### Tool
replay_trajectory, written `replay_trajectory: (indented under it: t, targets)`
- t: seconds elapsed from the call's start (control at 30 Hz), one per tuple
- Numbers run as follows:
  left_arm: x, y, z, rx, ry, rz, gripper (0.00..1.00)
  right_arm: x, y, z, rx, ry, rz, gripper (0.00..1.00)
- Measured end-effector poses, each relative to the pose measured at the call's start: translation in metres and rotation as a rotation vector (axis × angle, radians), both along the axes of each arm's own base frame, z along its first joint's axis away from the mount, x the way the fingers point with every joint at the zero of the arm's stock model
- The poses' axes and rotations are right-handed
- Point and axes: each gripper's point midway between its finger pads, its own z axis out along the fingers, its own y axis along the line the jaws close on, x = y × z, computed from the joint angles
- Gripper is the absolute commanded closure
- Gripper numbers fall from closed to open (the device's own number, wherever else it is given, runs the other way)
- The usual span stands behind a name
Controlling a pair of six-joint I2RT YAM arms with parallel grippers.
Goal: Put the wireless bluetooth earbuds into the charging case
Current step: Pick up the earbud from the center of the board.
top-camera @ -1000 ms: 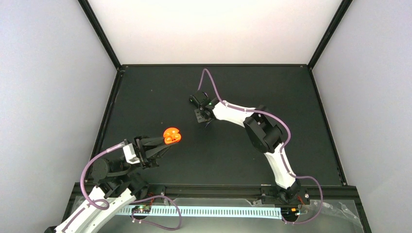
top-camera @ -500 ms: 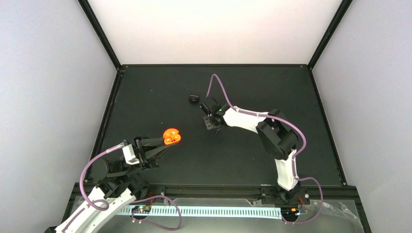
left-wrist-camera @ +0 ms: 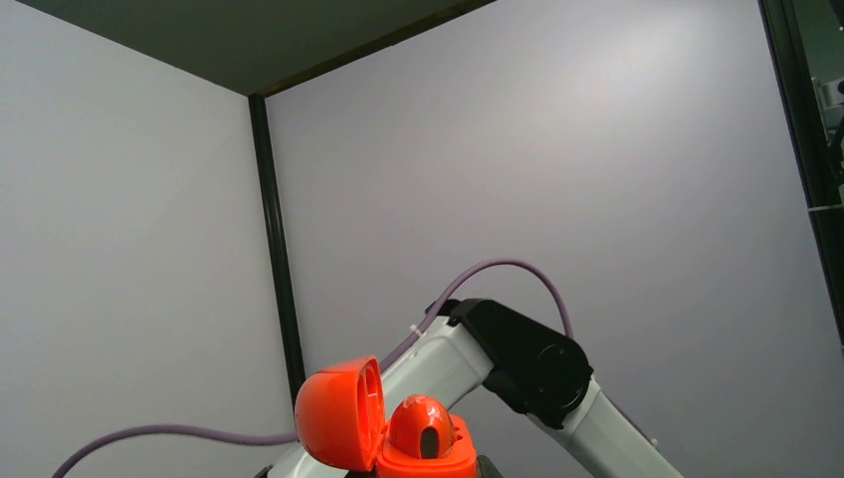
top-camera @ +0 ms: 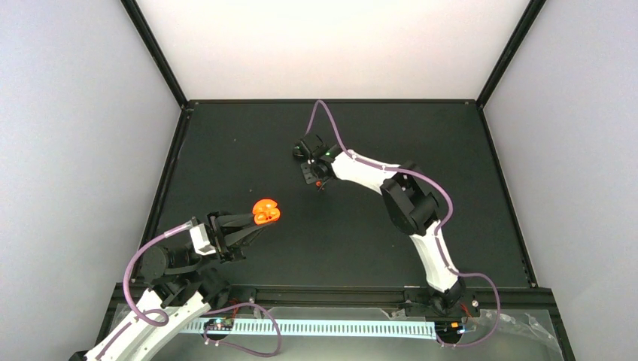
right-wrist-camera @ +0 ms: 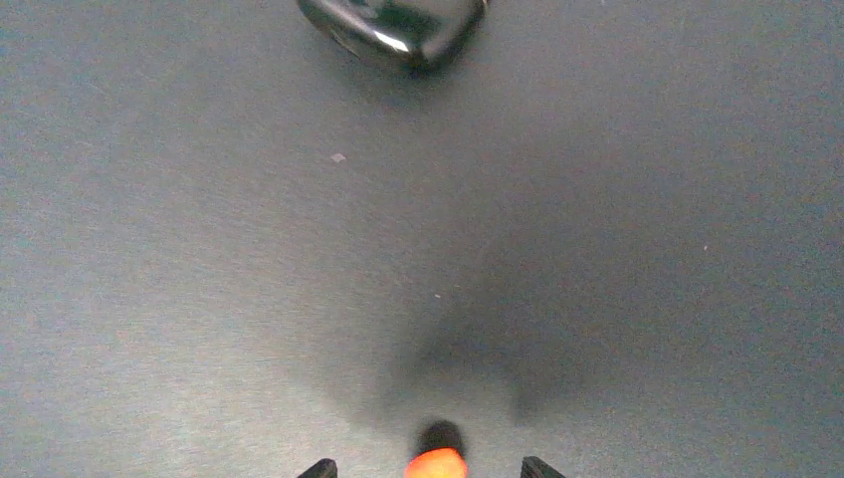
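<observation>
Orange charging case (top-camera: 265, 211) clenched in my left fingers (top-camera: 253, 219), 1 earbud (left-wrist-camera: 422, 426) inside, right fingers (top-camera: 317, 178) released astride the other earbud (right-wrist-camera: 435, 462).

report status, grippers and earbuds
Left gripper shut on open charging case, one earbud seated. Right gripper open around second earbud. Black lump beyond, not blocking.

Overhead view, left wrist sideways, right wrist downward

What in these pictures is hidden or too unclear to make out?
Right wrist view: the loose earbud is cut off by the bottom edge.
Same view: the black object is cut off by the top edge.
Left wrist view: the charging case base runs off the bottom edge.
Top view: what sits inside the case is too small to tell.
</observation>
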Motion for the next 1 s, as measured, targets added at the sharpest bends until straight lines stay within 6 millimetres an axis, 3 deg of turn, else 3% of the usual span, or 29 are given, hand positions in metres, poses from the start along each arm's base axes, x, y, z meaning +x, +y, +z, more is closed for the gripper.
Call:
replay_trajectory:
  t: [0.13,1.0]
  targets:
    - [0.000,0.000,0.000,0.000,0.000,-0.001,0.98,-0.003,-0.008,-0.024,-0.057,0.043,-0.007,0.55]
    - [0.000,0.000,0.000,0.001,-0.001,-0.001,0.98,-0.003,-0.009,-0.026,-0.077,0.047,0.006,0.91]
